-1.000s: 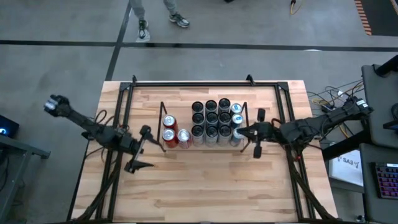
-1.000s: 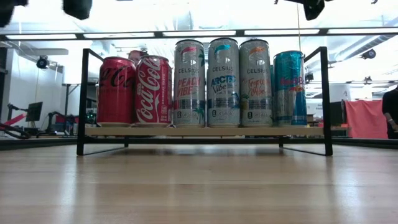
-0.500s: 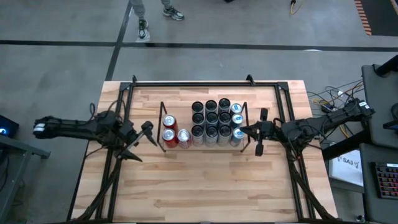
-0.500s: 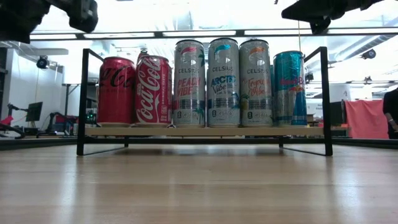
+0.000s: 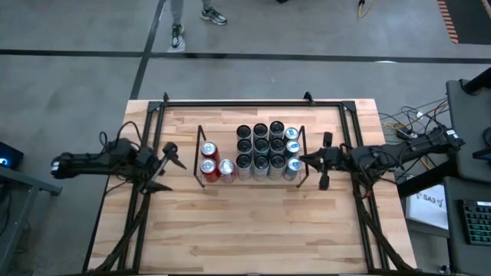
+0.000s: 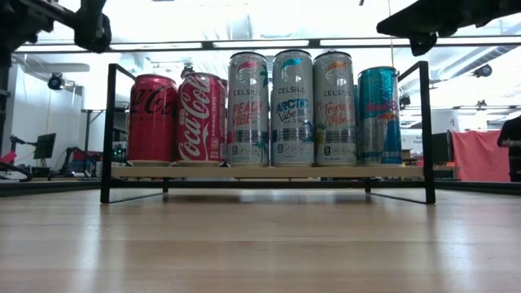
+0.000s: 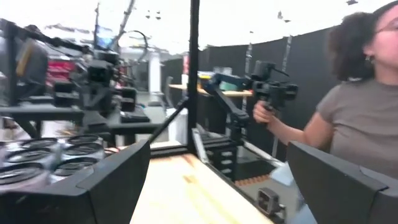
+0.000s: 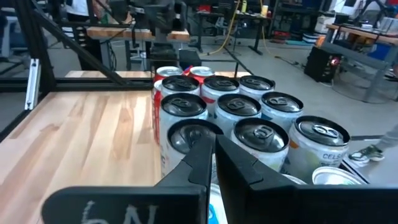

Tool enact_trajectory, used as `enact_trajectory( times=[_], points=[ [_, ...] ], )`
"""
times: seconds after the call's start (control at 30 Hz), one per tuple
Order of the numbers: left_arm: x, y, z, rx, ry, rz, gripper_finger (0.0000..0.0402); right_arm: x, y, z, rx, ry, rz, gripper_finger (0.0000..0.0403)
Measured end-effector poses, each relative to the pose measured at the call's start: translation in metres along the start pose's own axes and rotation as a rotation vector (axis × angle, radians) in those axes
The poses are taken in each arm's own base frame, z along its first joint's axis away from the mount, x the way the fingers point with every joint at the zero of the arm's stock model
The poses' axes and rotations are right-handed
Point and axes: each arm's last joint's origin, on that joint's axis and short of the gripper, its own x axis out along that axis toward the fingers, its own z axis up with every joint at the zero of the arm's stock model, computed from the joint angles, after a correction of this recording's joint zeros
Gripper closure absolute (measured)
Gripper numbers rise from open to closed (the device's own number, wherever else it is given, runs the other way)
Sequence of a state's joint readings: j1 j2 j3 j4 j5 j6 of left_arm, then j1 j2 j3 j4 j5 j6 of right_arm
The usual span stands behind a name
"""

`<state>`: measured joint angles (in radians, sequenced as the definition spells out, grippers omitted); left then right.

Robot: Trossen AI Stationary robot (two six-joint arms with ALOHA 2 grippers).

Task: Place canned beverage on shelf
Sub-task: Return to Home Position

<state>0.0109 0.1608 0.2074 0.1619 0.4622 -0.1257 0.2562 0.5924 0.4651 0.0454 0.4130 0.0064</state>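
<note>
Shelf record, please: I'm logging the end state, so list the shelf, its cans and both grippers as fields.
shelf: low black-wire rack with light wood base, on the wooden table
front row: two red cola cans, three white slim cans, one teal can, upright
left gripper: open, empty, off the shelf's left end
right gripper: shut, empty, at the shelf's right end

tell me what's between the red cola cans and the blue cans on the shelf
Three rows of white Celsius cans, packed between the red cola cans and the blue cans on the shelf; the low and high views show it.
</note>
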Motion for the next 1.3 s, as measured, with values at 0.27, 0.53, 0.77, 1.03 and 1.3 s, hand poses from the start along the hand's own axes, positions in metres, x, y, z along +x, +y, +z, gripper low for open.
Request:
enact_trajectory(
  times=[0.27,0.53,0.77,1.03,1.3],
  points=[
    [-0.007,0.005,-0.036,0.017,-0.057,0.129,0.0041,-0.010,-0.005,-0.012,0.014,-0.031,0.004,0.0390],
    [-0.009,0.006,-0.042,0.017,-0.078,0.151,0.0041,-0.019,-0.008,-0.039,0.030,-0.088,0.027,0.0390],
    [-0.009,0.012,-0.055,-0.019,0.026,0.309,0.0041,-0.037,-0.016,-0.057,0.080,-0.207,0.020,0.0390],
    [-0.008,0.015,-0.061,-0.014,0.093,0.367,0.0041,-0.049,-0.022,-0.069,0.092,-0.331,0.012,0.0390],
    [-0.006,0.017,-0.064,-0.008,0.124,0.371,0.0041,-0.047,-0.022,-0.087,0.105,-0.306,-0.035,0.0390]
  ],
)
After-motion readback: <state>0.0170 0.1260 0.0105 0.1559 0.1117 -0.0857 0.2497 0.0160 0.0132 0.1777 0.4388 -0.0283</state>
